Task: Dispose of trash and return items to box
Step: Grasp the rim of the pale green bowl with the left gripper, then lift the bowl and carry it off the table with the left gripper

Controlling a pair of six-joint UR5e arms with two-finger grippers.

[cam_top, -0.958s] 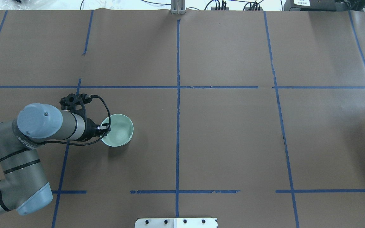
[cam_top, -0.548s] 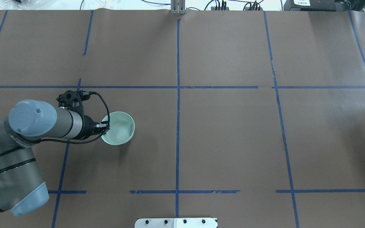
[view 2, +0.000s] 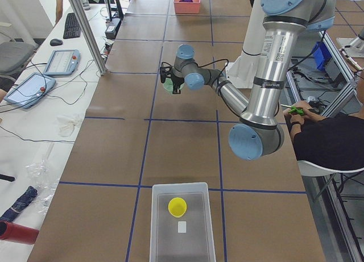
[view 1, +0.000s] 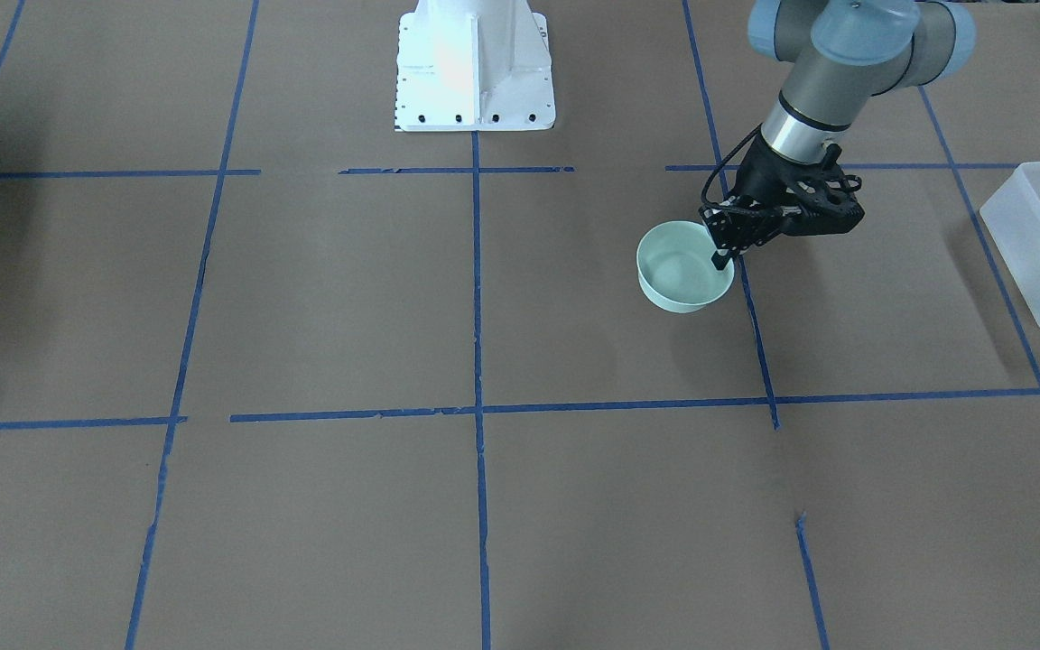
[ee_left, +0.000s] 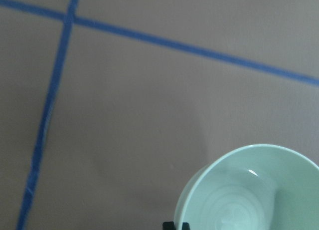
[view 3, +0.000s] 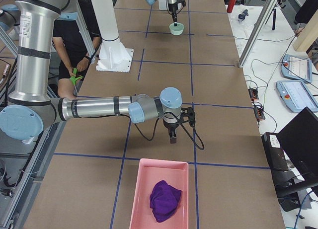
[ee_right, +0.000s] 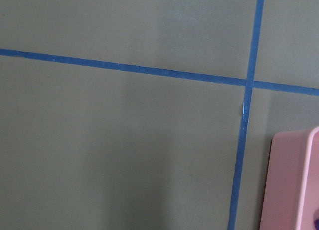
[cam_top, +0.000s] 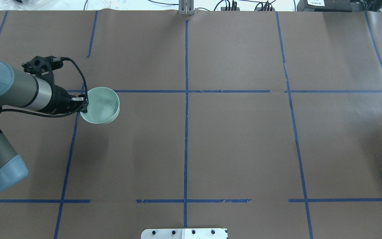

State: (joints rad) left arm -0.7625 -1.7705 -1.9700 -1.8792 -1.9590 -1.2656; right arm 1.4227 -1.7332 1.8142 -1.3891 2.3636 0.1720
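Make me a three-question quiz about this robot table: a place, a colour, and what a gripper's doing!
1. Where is the small yellow tapered plastic cup? A) frosted white plastic bin B) floor C) chair
2. What colour is the crumpled cloth in the pink plastic tray? A) green B) purple C) orange
3. What is the left gripper doing? A) hanging open B) pinching the mint-green round bowl's rim C) holding a spoon
1A: it sits in the bin. 2B: plainly purple. 3B: it clamps the rim.

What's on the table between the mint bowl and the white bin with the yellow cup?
Nothing stands there. The exterior left view shows only bare brown paper crossed by blue tape lines between the mint bowl and the white bin.
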